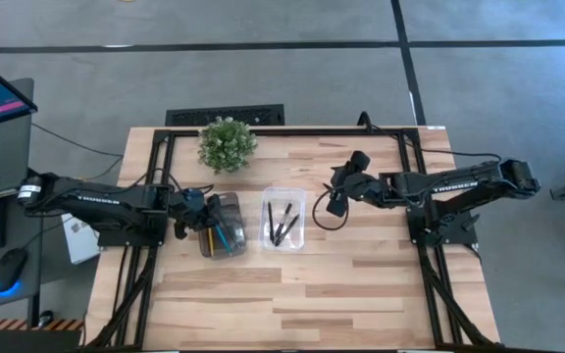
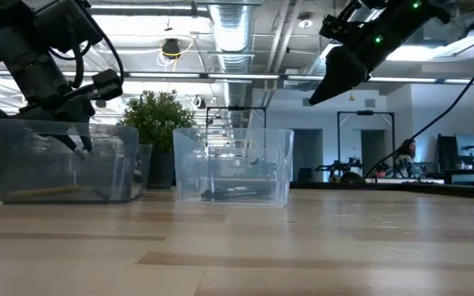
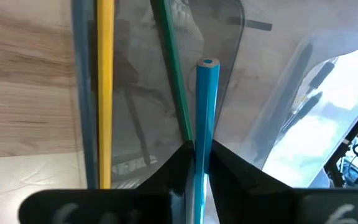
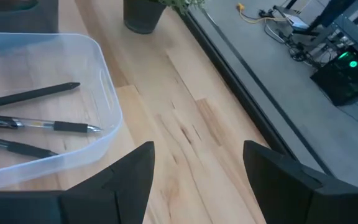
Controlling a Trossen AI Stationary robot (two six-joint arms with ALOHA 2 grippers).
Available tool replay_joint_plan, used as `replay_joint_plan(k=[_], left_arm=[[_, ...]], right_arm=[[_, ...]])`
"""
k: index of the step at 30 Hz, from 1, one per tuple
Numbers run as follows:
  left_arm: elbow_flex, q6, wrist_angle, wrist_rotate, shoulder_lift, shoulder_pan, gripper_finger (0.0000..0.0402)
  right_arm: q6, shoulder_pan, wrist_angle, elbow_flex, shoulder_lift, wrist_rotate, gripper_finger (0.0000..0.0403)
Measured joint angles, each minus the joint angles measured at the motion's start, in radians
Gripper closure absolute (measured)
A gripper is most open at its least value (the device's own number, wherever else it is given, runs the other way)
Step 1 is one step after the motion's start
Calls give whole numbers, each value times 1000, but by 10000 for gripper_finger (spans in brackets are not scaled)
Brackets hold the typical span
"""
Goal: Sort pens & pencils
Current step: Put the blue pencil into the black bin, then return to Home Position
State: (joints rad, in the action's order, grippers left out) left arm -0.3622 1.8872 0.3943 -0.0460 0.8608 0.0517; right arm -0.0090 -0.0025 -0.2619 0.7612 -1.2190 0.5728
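Note:
My left gripper (image 1: 204, 224) is over the left clear bin (image 1: 223, 237), shut on the blue pencil (image 3: 205, 118). The yellow pencil (image 3: 105, 93) and the dark green pencil (image 3: 174, 74) lie on that bin's floor. Three dark pens (image 1: 282, 224) lie in the right clear bin (image 1: 283, 218); they also show in the right wrist view (image 4: 36, 127). My right gripper (image 1: 333, 204) is open and empty, raised above the table just right of the pen bin. My left gripper pinches the blue pencil's lower shaft (image 3: 199, 163) between its two fingers. The fingers lie across the pencil, whose free end (image 3: 207, 63) sticks out ahead of them over the bin. The pencil is clear of the bin floor.
A potted plant (image 1: 227, 143) stands at the table's far side behind the bins. Bare wood lies at the near side and right of the pen bin. A desk with a mouse (image 1: 6, 271) and a screen stands off the table's left.

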Motion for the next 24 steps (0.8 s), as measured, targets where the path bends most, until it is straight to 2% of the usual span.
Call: replay_joint_plan(k=[14, 24], left_arm=[[0, -48, 7, 34, 0, 1, 364], [0, -71, 14, 55, 2, 1, 324]], right_arm=[[1, 0, -21, 0, 0, 0, 135], [1, 0, -22, 0, 0, 0, 135]])
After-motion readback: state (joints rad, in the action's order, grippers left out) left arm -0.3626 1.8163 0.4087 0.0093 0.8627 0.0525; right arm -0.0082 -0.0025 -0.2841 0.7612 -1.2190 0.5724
